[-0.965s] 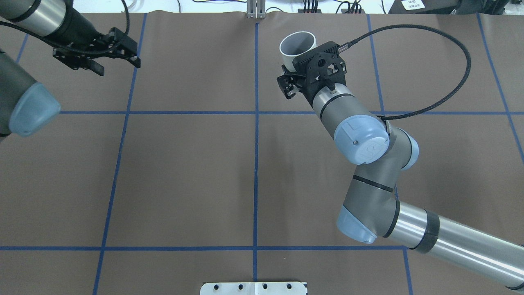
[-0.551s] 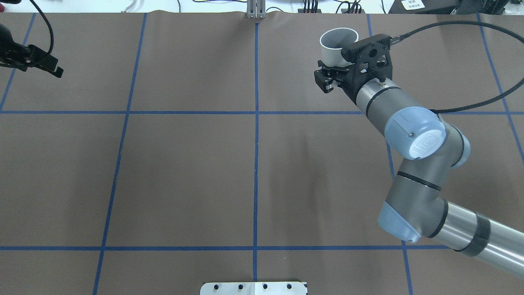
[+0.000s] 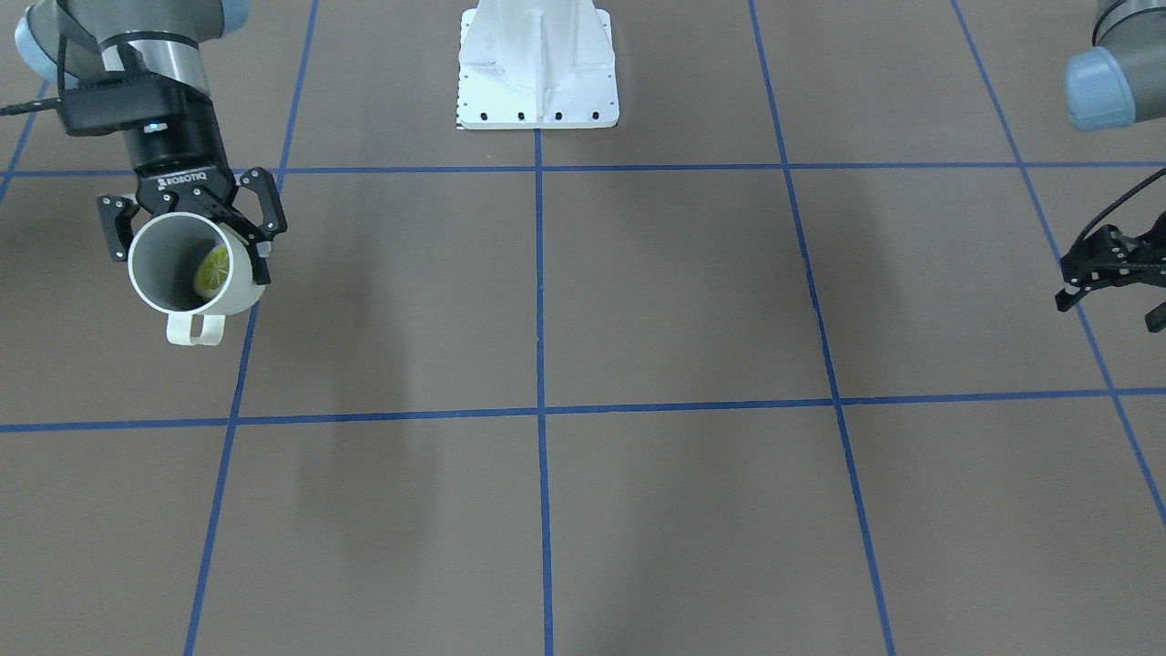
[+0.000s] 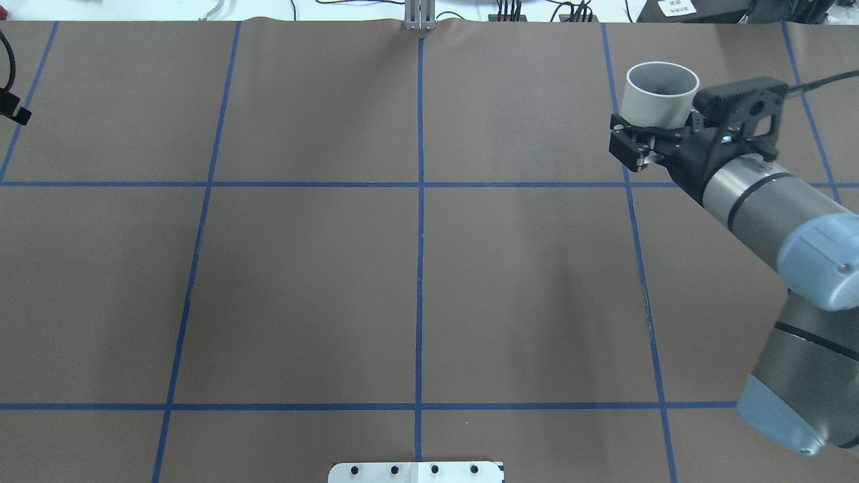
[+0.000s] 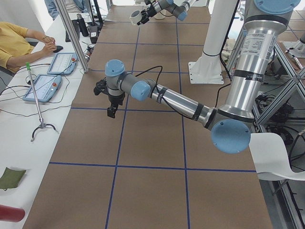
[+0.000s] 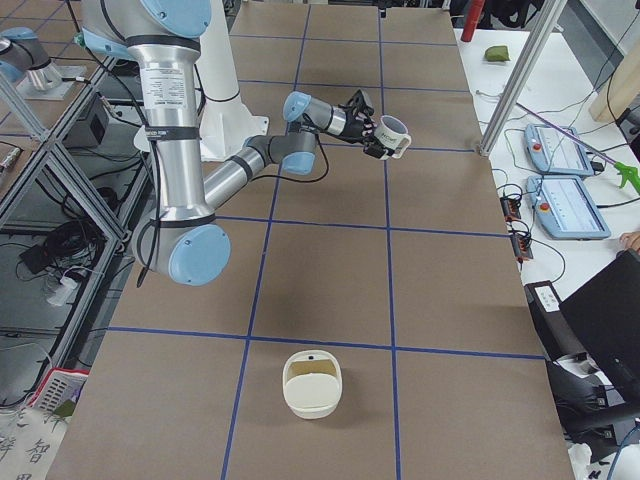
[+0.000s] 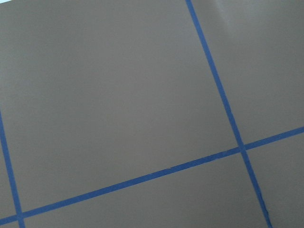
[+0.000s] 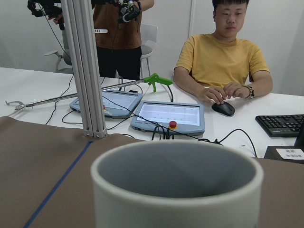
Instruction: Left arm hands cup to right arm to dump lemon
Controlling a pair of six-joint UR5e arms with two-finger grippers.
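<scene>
Clamping the cup (image 3: 239, 296) across its body, the right gripper (image 3: 189, 260) holds it, handle at six o'clock. The lemon (image 3: 212, 269) lies inside, toward three o'clock. The left gripper (image 3: 1109, 308) hangs spread, empty.

A brown mat (image 4: 302, 288) crossed by blue tape lines (image 4: 419, 268) lies flat — beyond its far edge stand a white desk (image 8: 28, 80), a metal post (image 8: 88, 71), white walls (image 8: 289, 28).

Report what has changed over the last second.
The right gripper carried the white mug rightward in the overhead view, from near the middle to the far right. The left gripper withdrew leftward, almost out of that view. Unchanged: the grip on the mug, mouth up.
</scene>
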